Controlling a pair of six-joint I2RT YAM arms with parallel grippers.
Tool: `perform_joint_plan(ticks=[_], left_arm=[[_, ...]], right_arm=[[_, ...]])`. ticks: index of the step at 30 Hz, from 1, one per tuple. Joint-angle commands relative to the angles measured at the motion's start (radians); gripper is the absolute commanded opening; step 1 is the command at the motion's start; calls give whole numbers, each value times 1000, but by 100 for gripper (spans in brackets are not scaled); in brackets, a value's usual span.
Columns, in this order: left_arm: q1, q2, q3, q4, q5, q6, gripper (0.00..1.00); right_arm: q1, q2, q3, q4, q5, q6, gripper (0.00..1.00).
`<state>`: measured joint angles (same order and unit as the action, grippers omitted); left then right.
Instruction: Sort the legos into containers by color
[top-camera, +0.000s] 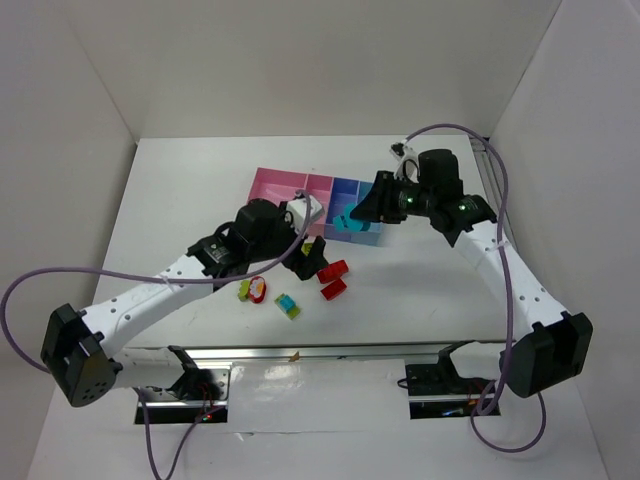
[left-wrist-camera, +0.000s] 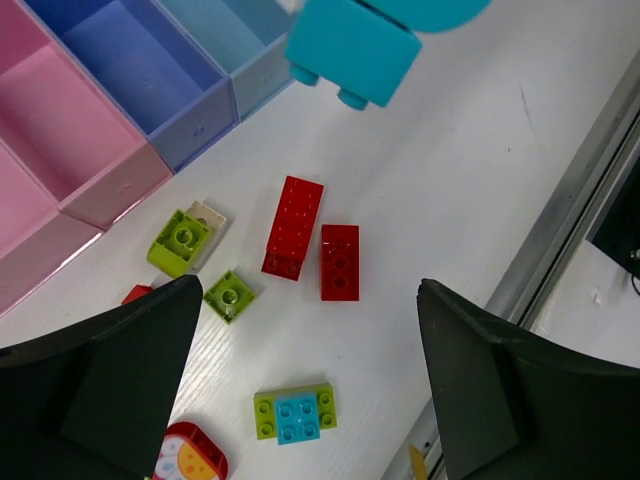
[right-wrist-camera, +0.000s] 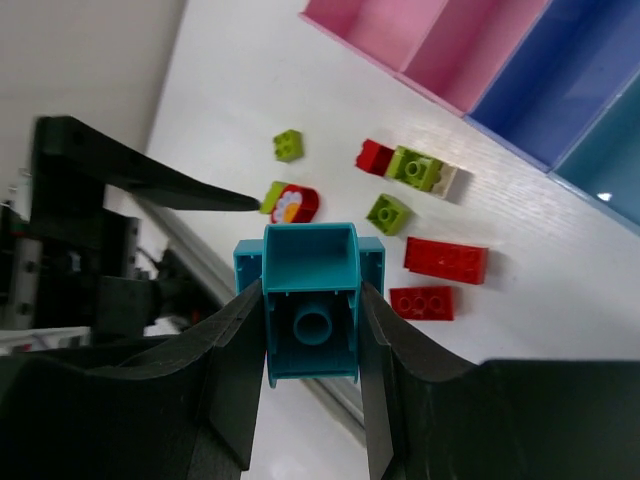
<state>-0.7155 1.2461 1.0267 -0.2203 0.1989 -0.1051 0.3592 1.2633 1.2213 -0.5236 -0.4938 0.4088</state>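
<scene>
While the white surface (top-camera: 190, 190) carries everything, the row of joined bins (top-camera: 275, 188) lies toward its far side, with pink compartments (left-wrist-camera: 60, 130) on the left, then a blue bin (left-wrist-camera: 140, 60) and a light blue bin (left-wrist-camera: 220, 25). The left arm (top-camera: 150, 295) and right arm (top-camera: 500, 262) both reach in toward the middle. The left claw (left-wrist-camera: 310, 290) hangs spread wide above the loose bricks just in front of the bins. It grips nothing, and its dark fingers (left-wrist-camera: 110, 370) stand to either side of the group. The right claw (right-wrist-camera: 310, 300) is closed narrowly on a teal brick (right-wrist-camera: 310, 275), pinching its two sides with the hollow underside toward the wrist camera. That brick is off the surface and, in the left wrist view, shows by the near corner of the light blue bin; how high it hangs I cannot tell. On the surface a long red brick (left-wrist-camera: 293, 227) lies just beside a shorter red brick (left-wrist-camera: 340, 262). Nearer the arms lies a lime plate with a teal square on top (left-wrist-camera: 296, 415), and next to it is a red rounded piece with a flower print (left-wrist-camera: 195, 455). Close to the pink bins a lime brick (left-wrist-camera: 180, 240) sits on a cream piece (left-wrist-camera: 210, 213), with a small lime square (left-wrist-camera: 229, 295) near it. A red bit (left-wrist-camera: 137, 294) is partly hidden by the left finger. One more small lime brick (right-wrist-camera: 288, 145) lies apart from the rest.
</scene>
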Motion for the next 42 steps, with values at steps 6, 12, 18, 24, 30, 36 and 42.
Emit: perform_joint_plan(ticks=[6, 12, 18, 24, 30, 36, 42], left_arm=[[-73, 10, 31, 137, -98, 85, 98], [-125, 48, 44, 214, -161, 102, 93], [-136, 49, 44, 242, -139, 120, 91], [-136, 39, 44, 274, -139, 120, 87], [-136, 20, 35, 300, -104, 120, 84], [-136, 47, 56, 300, -72, 120, 60], [-136, 69, 75, 276, -61, 120, 36]], right_arm=[[-72, 5, -28, 114, -356, 125, 28], [-72, -5, -81, 180, -384, 173, 29], [-72, 4, -95, 209, -408, 203, 29], [-72, 4, -117, 231, -428, 213, 29], [-72, -5, -126, 240, -437, 213, 30], [-72, -5, -126, 231, -447, 203, 30], [-72, 13, -126, 220, -457, 194, 30]])
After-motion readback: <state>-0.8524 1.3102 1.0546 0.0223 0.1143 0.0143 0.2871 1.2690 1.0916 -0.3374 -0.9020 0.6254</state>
